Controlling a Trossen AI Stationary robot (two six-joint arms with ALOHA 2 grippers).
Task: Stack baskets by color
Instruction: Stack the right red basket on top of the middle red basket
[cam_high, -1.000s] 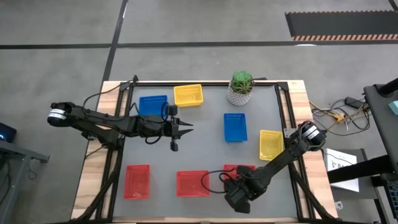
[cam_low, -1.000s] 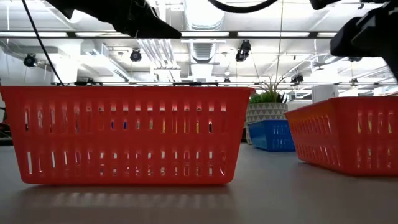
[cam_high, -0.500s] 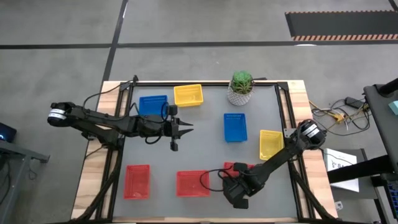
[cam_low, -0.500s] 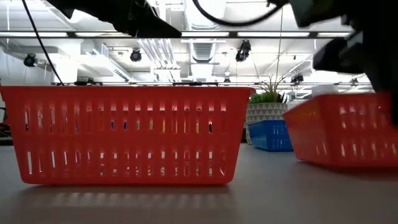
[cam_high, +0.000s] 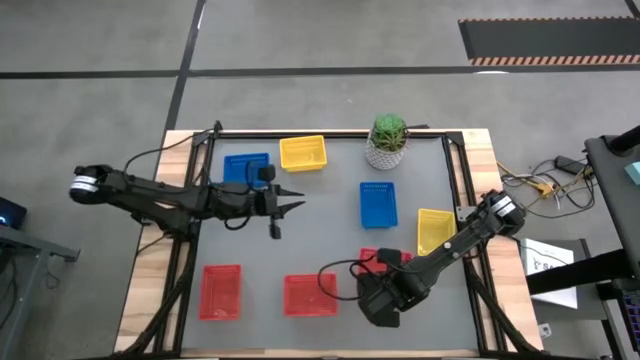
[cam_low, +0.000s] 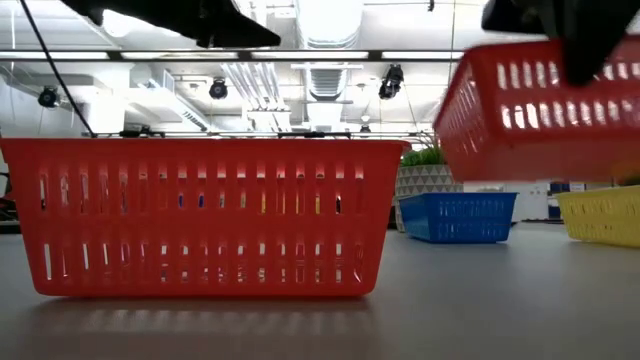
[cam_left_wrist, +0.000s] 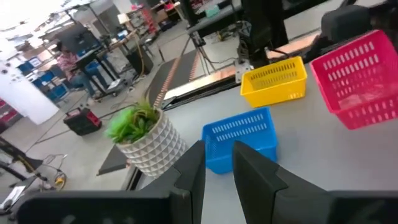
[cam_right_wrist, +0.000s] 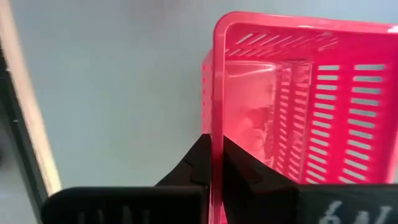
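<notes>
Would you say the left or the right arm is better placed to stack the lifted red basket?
Right: the right gripper is shut on the lifted red basket; the left gripper hovers near the blue basket.

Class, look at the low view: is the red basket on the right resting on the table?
No: the red basket hangs clear above the table.

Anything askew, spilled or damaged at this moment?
Only one thing: the red basket pinched by its rim in the right gripper hangs tilted above the table. The other baskets sit flat, and the potted plant stands upright.
</notes>
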